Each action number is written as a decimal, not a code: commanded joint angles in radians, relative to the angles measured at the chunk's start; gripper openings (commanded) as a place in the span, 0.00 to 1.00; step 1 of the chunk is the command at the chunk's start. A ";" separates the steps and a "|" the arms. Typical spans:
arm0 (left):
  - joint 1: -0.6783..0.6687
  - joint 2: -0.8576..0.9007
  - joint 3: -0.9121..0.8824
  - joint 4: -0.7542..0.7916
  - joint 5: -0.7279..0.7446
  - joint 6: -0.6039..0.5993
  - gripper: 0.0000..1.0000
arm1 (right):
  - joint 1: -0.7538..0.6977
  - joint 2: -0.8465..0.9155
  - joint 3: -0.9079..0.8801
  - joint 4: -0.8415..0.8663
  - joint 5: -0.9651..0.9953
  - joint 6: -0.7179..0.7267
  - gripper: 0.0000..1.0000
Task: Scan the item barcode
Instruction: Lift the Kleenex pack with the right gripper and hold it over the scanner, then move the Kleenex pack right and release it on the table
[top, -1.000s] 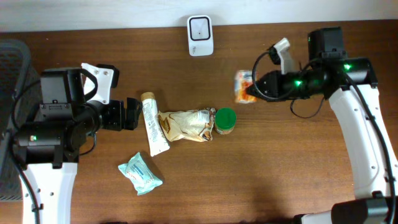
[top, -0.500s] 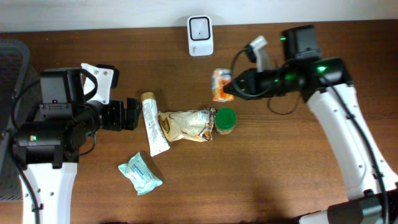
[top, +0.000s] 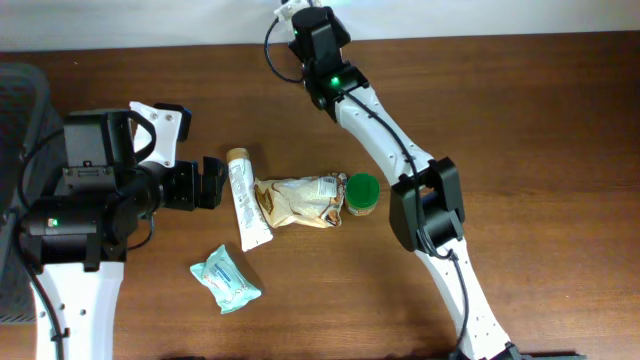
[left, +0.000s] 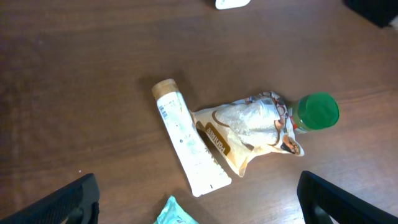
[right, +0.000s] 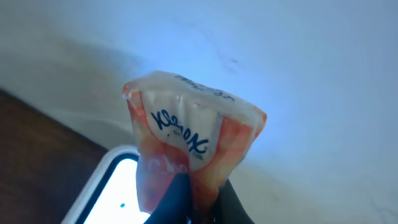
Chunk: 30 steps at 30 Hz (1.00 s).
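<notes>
So the tissue pack (right: 189, 134), the orange and white one with blue lettering, is pinched right in the right end effector (right: 198, 198). The jaws are clamped tight on its bottom edge and the rest of the pack sticks up out of them, a bit crumpled. In the wrist view the pack sits just above and to the right of the scanner (right: 109, 183), whose white body and lit window show at the lower left, with the pale wall (right: 298, 74) behind. I can't tell if the pack touches the scanner, and from overhead the right arm covers both of them at the far edge of the counter (top: 560, 100).

The left end effector (top: 213, 183) is spread wide with nothing in it, hanging just left of the tube (top: 245, 200). The tube lies lengthwise on the counter with its cap pointing to the far side. A crinkly snack pouch (top: 298, 200) lies against the tube's right side, and the green-lidded jar (top: 362, 192) touches the pouch's other end. The teal packet (top: 226, 279) sits alone nearer the front, apart from the rest.
</notes>
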 joint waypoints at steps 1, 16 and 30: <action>0.003 -0.003 0.003 -0.001 0.011 0.020 0.99 | -0.017 0.023 -0.005 0.011 0.021 -0.190 0.04; 0.003 -0.003 0.003 -0.001 0.011 0.020 0.99 | -0.048 0.019 -0.077 -0.080 0.091 -0.243 0.04; 0.003 -0.003 0.003 -0.001 0.011 0.020 0.99 | -0.217 -0.618 -0.077 -1.220 -0.301 0.787 0.04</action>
